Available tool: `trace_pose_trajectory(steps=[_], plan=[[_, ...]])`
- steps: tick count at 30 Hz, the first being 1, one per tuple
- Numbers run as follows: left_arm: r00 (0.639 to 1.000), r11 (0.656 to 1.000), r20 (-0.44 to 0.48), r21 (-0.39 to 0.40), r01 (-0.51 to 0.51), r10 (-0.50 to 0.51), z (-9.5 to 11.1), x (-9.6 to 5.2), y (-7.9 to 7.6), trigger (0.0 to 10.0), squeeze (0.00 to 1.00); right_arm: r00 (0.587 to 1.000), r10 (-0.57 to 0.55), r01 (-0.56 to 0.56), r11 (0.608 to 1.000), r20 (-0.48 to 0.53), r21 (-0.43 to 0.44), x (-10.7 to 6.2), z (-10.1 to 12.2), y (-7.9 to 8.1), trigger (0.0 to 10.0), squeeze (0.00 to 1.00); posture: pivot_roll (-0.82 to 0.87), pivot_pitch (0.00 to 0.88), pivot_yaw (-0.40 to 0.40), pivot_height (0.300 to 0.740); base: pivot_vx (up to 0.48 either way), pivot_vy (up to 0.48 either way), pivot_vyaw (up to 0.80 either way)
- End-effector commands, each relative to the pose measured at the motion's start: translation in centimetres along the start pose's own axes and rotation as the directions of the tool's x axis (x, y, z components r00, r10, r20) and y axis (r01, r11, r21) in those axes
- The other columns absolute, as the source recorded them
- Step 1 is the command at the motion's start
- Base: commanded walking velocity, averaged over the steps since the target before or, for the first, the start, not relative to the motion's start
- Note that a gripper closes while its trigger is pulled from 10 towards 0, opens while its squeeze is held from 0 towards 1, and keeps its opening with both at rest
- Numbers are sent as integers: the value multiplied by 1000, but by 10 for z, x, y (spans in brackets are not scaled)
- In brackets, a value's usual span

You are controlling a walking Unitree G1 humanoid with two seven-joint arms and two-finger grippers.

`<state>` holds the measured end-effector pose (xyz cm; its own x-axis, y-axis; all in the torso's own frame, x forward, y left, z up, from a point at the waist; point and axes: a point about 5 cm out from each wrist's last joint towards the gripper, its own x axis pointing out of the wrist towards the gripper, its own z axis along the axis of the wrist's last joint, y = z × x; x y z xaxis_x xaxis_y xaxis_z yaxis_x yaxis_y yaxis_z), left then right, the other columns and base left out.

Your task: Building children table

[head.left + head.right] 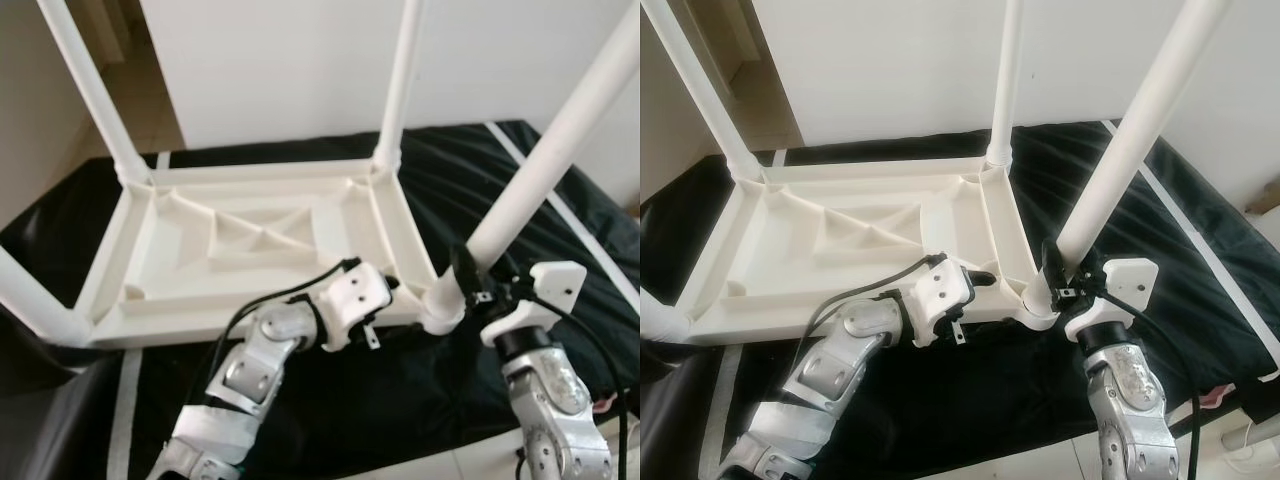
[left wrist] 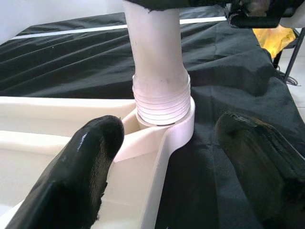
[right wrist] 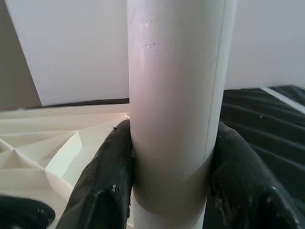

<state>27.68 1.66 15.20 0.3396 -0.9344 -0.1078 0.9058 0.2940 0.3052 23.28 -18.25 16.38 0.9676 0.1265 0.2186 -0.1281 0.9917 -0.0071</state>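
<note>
step: seating last leg (image 1: 540, 170) in upturned table (image 1: 250, 250) on black cloth (image 1: 470, 180) | right gripper (image 3: 169, 186) clamped on leg | left gripper (image 2: 176, 157) apart by socket (image 2: 164, 119) | next: probably twist threads home

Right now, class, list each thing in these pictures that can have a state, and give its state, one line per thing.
Tabletop: upside down on the black cloth.
Near-right leg: upright in its corner socket, thread ridges still exposed, not fully seated.
Far-right leg: upright in its corner.
Far-left leg: upright in its corner.
Right gripper: shut on the near-right leg.
Left gripper: open, beside the socket.
</note>
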Motion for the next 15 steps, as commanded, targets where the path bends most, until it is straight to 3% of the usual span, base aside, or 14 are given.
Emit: trace_pose_trajectory(steps=[1, 3, 6, 15], plan=[[1000, 1000, -2, -1, -23, 23, 1, 0, 2, 10000, 0, 992, 7, -10, 1000, -124, -25, -7, -23, 0, 10000, 0, -108, 45, 2, 740, 0, 0, 0], [1000, 1000, -1, 1, -23, 23, 2, 0, 2, 10000, 0, 991, 57, -69, 993, -124, -93, -9, -25, 4, 10000, 0, -108, 44, 4, 740, 0, 0, 0], [1000, 1000, -1, 3, -24, 24, 2, 0, 3, 10000, 0, 987, 86, -102, 988, -133, -120, -11, -27, 7, 10000, 0, -107, 43, 5, 740, 0, 0, 0], [1000, 1000, -1, 5, -22, 22, 3, 0, 3, 10000, 0, 984, 91, -106, 990, -155, -94, -12, -33, 7, 10000, 0, -105, 46, 8, 740, 0, 0, 0]])
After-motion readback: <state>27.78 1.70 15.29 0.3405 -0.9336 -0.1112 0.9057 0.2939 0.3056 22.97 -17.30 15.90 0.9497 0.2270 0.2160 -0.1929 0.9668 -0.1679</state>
